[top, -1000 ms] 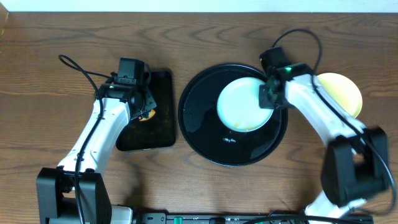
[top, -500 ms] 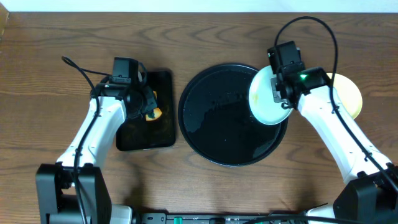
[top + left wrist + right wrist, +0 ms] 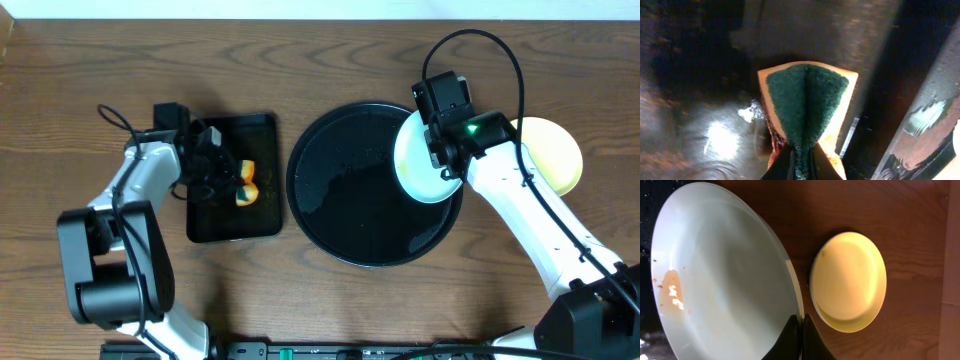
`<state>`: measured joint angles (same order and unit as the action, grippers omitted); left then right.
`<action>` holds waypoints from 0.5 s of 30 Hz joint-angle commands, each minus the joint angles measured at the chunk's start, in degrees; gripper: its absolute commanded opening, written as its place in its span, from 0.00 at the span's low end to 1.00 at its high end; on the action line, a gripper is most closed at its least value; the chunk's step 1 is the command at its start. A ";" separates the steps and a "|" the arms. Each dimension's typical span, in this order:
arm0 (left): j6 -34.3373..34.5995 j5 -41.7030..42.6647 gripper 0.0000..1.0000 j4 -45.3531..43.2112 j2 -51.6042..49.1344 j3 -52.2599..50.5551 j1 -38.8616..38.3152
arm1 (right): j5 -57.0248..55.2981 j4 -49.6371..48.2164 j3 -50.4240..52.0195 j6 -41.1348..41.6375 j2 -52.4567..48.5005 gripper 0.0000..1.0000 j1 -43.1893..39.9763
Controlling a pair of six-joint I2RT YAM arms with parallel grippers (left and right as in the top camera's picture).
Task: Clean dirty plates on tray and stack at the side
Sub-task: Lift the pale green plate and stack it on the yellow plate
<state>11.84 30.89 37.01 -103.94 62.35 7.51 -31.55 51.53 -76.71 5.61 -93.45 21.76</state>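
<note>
My right gripper (image 3: 447, 160) (image 3: 801, 325) is shut on the rim of a pale blue-green plate (image 3: 415, 160) (image 3: 720, 275), held tilted above the right side of the round black tray (image 3: 340, 210). The plate has an orange smear (image 3: 671, 290) on its face. A pale yellow plate (image 3: 552, 150) (image 3: 850, 280) lies on the wood to the right of the tray. My left gripper (image 3: 222, 172) (image 3: 800, 160) is shut on a folded sponge (image 3: 246, 182) (image 3: 807, 105), green on its scrub side and orange underneath, over the rectangular black tray (image 3: 235, 215).
The rectangular black tray (image 3: 715, 75) is wet and glossy. The round tray's surface shows water drops. Bare wooden table (image 3: 330, 60) lies around both trays. A cable loops above my right arm (image 3: 520, 60).
My left gripper came down and turned over the rectangular tray with the sponge. My right gripper lifted the blue-green plate off the round tray and holds it tilted at its right edge.
</note>
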 commanded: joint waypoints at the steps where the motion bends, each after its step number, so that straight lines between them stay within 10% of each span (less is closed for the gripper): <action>1: -3.48 -2.62 0.08 0.09 -2.67 -0.42 2.93 | -1.16 0.15 -0.02 1.22 1.73 0.01 0.20; 5: -2.75 -12.50 0.08 1.36 -2.91 -0.39 5.14 | -0.66 0.20 -0.02 1.73 1.73 0.01 0.20; 15: -3.45 -5.70 0.08 1.53 4.07 -0.37 1.81 | 0.35 0.37 -0.02 10.88 1.73 0.01 -0.90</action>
<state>10.09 26.37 38.17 -103.94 62.33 11.33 -31.48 51.75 -76.71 10.15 -93.45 21.71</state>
